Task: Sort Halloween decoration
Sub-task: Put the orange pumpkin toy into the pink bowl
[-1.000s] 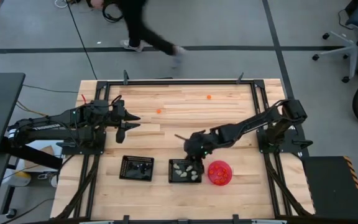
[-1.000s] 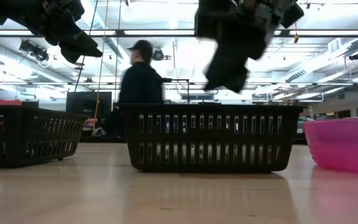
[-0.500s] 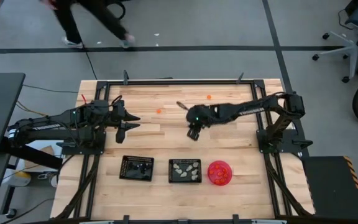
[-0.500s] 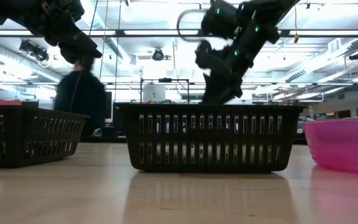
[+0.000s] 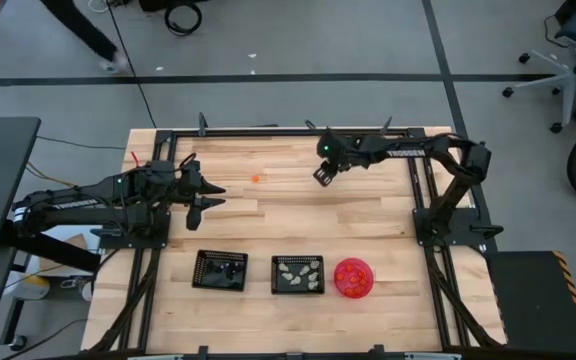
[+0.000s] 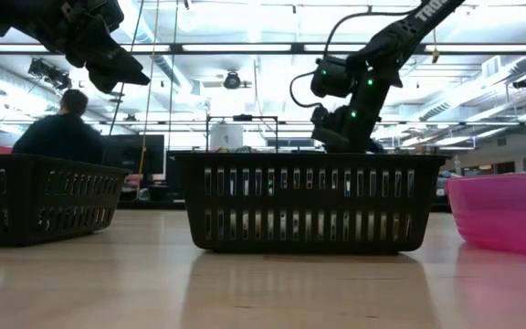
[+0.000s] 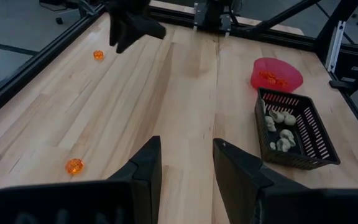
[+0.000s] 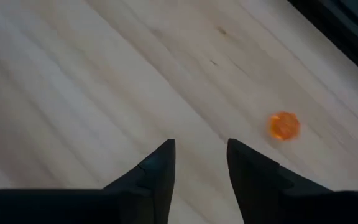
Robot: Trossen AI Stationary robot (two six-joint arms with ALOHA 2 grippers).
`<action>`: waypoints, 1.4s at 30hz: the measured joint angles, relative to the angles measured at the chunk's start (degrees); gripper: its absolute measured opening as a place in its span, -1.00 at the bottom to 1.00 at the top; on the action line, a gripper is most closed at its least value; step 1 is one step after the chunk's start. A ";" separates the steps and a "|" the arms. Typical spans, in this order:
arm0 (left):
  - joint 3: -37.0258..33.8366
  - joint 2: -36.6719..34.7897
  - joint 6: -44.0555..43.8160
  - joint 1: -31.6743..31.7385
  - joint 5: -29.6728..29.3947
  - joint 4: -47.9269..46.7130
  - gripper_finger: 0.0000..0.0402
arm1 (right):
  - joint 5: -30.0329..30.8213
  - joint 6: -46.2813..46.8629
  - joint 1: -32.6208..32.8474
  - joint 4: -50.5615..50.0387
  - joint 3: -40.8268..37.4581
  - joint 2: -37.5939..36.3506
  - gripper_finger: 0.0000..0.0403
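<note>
Two orange trinkets lie loose on the far part of the table. One (image 5: 256,179) (image 7: 74,166) sits left of centre. The other (image 8: 284,125) (image 7: 98,55) lies just ahead of my right gripper (image 8: 201,165) (image 5: 323,175), which hovers open and empty above the far centre. My left gripper (image 5: 208,195) (image 7: 185,162) waits open and empty over the left side. Cream trinkets (image 5: 298,274) (image 7: 279,127) fill the middle black tray, black ones (image 5: 220,270) the left tray, and orange ones (image 7: 272,76) the pink bowl (image 5: 354,278).
The two black mesh trays (image 5: 221,283) (image 5: 298,288) and the pink bowl stand in a row by the near edge. A black frame rail (image 5: 268,131) runs round the table. Bare wood lies between the arms. A person (image 6: 57,137) is beyond the far edge, left.
My right gripper has swung from above the cream tray near the near edge toward the far edge, stopping over the far centre beside an orange trinket. The person beyond the table has walked toward the left.
</note>
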 joint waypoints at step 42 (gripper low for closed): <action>0.00 0.02 -0.02 0.00 0.00 -0.03 -0.42 | 1.27 1.57 -11.95 7.69 -1.27 9.29 0.03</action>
